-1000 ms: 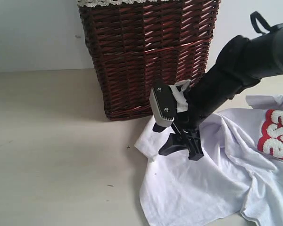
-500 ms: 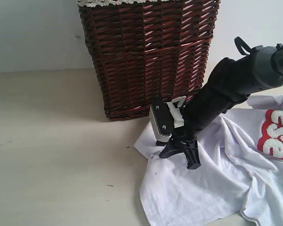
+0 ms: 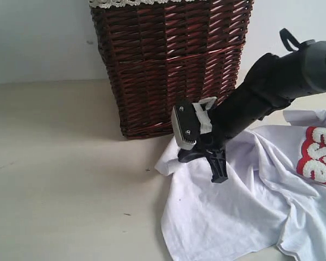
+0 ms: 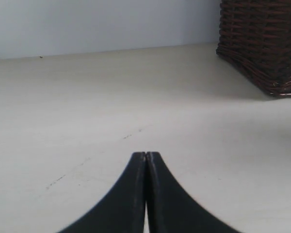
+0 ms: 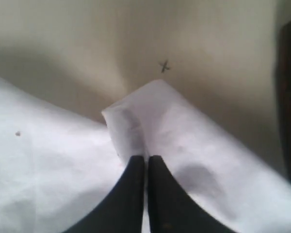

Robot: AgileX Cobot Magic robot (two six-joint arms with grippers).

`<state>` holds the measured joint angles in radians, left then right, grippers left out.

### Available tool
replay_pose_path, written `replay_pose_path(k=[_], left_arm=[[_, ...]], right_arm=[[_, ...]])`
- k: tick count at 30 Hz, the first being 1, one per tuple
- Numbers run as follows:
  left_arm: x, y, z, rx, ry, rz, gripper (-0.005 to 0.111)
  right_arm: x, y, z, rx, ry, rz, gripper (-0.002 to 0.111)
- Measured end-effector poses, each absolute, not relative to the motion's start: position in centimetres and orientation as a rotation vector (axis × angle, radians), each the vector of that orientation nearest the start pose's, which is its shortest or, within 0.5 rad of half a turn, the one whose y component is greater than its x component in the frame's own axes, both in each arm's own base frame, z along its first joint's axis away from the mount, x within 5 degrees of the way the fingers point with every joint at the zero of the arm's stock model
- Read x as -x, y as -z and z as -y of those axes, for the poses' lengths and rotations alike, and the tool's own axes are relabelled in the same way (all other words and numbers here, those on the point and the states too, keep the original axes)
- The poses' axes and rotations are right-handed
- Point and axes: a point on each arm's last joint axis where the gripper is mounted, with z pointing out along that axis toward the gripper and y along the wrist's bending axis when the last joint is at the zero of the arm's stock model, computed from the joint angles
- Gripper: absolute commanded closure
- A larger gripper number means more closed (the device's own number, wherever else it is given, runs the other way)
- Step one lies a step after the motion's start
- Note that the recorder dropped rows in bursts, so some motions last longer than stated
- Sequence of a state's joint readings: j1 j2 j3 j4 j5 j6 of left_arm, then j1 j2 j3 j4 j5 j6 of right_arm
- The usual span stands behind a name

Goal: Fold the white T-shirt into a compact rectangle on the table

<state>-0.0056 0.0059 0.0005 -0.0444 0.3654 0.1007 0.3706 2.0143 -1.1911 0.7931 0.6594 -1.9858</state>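
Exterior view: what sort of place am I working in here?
Probably an indoor tabletop set up for laundry folding, rather than a lived-in room. A bare beige table meets a plain pale wall. A wicker basket stands on the table, and a crumpled white T-shirt lies beside it.

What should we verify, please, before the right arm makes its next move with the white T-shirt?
1. Grip: right hand shut on a fold of the white T-shirt: ok.
2. Firmness of that pinch: cannot tell.
3. The left hand shut, holding nothing, over bare table: ok.
4. Shirt lying flat for folding: not ok, crumpled.
5. Shirt edge free of the basket: cannot tell; it lies right at the base.
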Motion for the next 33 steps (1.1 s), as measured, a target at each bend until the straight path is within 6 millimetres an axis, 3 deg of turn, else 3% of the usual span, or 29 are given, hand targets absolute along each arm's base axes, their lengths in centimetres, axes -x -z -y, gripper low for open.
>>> replay_pose_path(k=[6,12,16,20,22,26,33], left_arm=[[-5.3,-18.0,0.2,-0.071,-0.023,-1.854,0.107],[-5.3,-18.0,0.2,-0.071,-0.023,-1.854,0.107],[-5.3,-18.0,0.2,-0.071,-0.023,-1.854,0.107],[-5.3,-18.0,0.2,-0.071,-0.023,-1.854,0.107],[-5.3,-18.0,0.2,-0.071,-0.023,-1.854,0.107],[-5.3,-18.0,0.2,-0.071,-0.023,-1.854,0.107],[-5.3,-18.0,0.2,-0.071,-0.023,-1.854,0.107]], right_arm=[[-33.9,-18.7,-17.7,1.914,-0.277,-1.591,0.108],[-31.4,-27.3,-16.8,1.772,-0.172,-1.47,0.108],[-27.7,-34.1,-15.4,1.661,-0.11,-1.363,0.108],[-23.1,-38.4,-14.0,1.632,-0.129,-1.304,0.108],[-20.7,-39.6,-13.3,1.647,-0.187,-1.321,0.108],[-17.0,-40.0,-12.5,1.763,-0.357,-1.385,0.108],[-15.4,-38.2,-12.0,1.751,-0.492,-1.56,0.108]])
